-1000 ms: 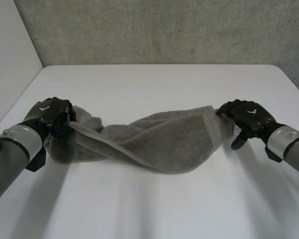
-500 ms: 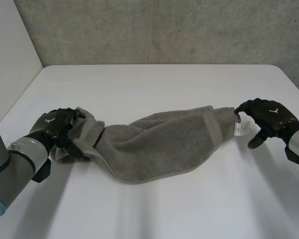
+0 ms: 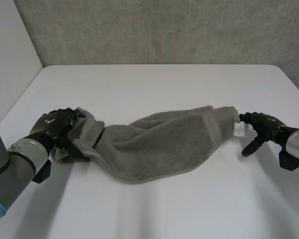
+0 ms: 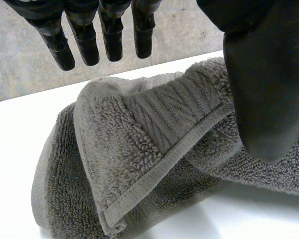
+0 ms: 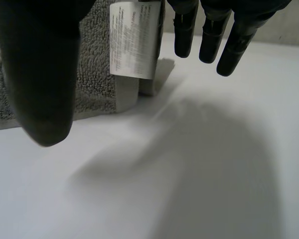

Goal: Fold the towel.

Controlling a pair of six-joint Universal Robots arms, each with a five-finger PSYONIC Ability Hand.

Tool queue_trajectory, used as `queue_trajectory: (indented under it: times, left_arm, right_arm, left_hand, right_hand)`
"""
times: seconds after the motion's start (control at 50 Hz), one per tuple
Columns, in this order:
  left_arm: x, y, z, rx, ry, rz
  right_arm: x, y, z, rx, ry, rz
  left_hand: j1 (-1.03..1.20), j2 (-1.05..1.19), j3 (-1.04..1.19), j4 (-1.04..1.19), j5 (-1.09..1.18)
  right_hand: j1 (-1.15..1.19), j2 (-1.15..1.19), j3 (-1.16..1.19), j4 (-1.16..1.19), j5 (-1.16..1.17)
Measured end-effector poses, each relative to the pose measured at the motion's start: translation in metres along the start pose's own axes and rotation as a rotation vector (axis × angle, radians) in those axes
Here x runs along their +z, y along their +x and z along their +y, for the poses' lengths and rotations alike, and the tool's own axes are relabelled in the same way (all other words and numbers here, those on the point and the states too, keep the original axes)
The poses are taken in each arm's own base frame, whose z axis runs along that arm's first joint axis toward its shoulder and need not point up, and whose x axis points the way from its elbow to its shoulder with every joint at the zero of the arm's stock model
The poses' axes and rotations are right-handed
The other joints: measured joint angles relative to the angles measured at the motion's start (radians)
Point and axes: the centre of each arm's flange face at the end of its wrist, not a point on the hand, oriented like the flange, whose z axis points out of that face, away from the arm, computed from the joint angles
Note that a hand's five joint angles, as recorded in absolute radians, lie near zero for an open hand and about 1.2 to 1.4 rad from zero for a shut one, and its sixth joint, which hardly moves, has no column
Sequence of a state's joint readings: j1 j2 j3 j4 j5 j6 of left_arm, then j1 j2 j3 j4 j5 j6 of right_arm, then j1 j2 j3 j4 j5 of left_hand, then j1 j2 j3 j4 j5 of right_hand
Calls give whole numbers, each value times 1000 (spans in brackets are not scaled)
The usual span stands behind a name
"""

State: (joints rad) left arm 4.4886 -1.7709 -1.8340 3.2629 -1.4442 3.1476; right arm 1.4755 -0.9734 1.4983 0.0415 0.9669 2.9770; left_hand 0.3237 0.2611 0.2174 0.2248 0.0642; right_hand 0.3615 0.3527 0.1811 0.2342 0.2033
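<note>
The towel (image 3: 159,144) is lying bunched up across the middle of the table (image 3: 154,84), running between the two hands. The left hand (image 3: 55,127) is over its left end with its fingers straight and loose, not clamped. The right hand (image 3: 264,127) is spread wide, right beside the corner with the label (image 3: 238,129).

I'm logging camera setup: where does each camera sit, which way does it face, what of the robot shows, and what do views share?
Head view: between and behind the arms, looking down at the table and towel; shows both, plus left hand, right hand.
Left wrist view: on that wrist, facing the towel's bunched end; its fingers and thumb show.
Right wrist view: on that wrist, facing the towel's label; fingers and thumb show.
Shared: the towel.
</note>
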Motion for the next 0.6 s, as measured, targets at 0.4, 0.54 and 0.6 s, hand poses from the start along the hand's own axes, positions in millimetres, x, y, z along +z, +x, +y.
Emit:
queue_trajectory:
  times: [0.4, 0.54, 0.6]
  left_arm:
    - [-3, 2, 1, 4, 0, 8]
    - [-3, 3, 1, 6, 0, 10]
    - [-3, 4, 1, 7, 1, 12]
  right_arm:
    - [22, 4, -17, 240, 50, -93]
    - [18, 27, -58, 317, 235, -67]
    - [19, 36, -65, 352, 288, -55]
  left_hand:
    - [0, -1, 0, 0, 0]
    - [0, -1, 0, 0, 0]
    - [0, -1, 0, 0, 0]
  right_hand:
    - [947, 949, 0, 0, 949]
    - [947, 951, 0, 0, 950]
    - [947, 951, 0, 0, 951]
